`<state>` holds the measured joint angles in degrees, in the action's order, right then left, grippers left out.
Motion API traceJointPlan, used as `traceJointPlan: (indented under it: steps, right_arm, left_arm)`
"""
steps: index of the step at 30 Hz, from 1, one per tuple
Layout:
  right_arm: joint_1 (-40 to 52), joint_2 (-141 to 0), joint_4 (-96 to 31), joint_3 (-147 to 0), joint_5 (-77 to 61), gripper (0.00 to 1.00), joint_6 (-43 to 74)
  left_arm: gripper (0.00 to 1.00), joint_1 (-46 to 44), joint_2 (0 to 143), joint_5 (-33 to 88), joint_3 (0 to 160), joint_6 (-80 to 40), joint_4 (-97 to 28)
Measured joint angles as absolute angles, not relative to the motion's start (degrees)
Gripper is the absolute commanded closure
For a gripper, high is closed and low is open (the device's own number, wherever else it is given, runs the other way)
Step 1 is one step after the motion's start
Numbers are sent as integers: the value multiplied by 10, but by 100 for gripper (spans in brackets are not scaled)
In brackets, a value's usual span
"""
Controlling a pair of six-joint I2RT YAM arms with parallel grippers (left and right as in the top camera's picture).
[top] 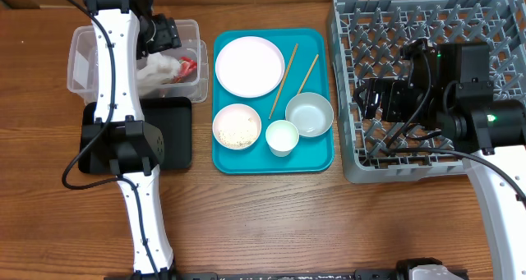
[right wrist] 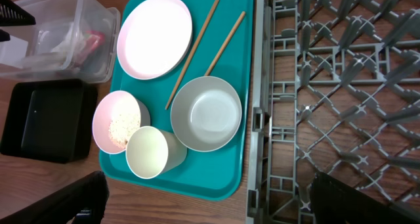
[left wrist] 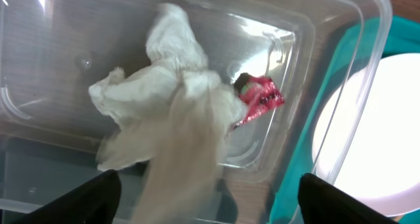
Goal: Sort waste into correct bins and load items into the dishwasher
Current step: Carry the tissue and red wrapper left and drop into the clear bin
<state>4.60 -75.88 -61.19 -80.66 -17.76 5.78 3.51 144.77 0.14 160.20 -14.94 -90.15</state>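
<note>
The left claw [left wrist: 209, 196] hangs spread wide over the clear tub [left wrist: 46, 46], where a crumpled white napkin [left wrist: 167, 96] lies against a small red wrapper [left wrist: 262, 99]. The right claw [right wrist: 210, 201], also spread, hovers over the grey rack [right wrist: 341, 86] beside the teal tray [right wrist: 244, 73].

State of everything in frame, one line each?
napkin: crumpled, in clear tub
red wrapper: in clear tub
black tray: nothing seen inside
plate: empty, on teal tray
rice bowl: holds scraps
other bowl: empty
cup: upright, empty
chopsticks: flat on teal tray
dish rack: no dishes visible
left tool: open
right tool: open
</note>
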Motion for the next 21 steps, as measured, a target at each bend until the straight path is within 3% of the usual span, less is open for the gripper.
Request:
traceJointPlan:
  steps: [8, 12, 17, 21]
  right_arm:
    - [46, -759, -611, -807, -178, 0, 58]
    - [46, -759, -611, -807, -178, 0, 58]
    - [46, -759, -611, -807, -178, 0, 58]
    - [46, -757, -611, -807, -178, 0, 58]
  left_arm:
    - [11, 38, 1435, 4, 1701, -113, -961]
    - [22, 38, 1381, 28, 1717, -87, -966]
    - [24, 34, 1267, 93, 1710, -72, -965]
    - [33, 14, 1154, 126, 1639, -69, -965]
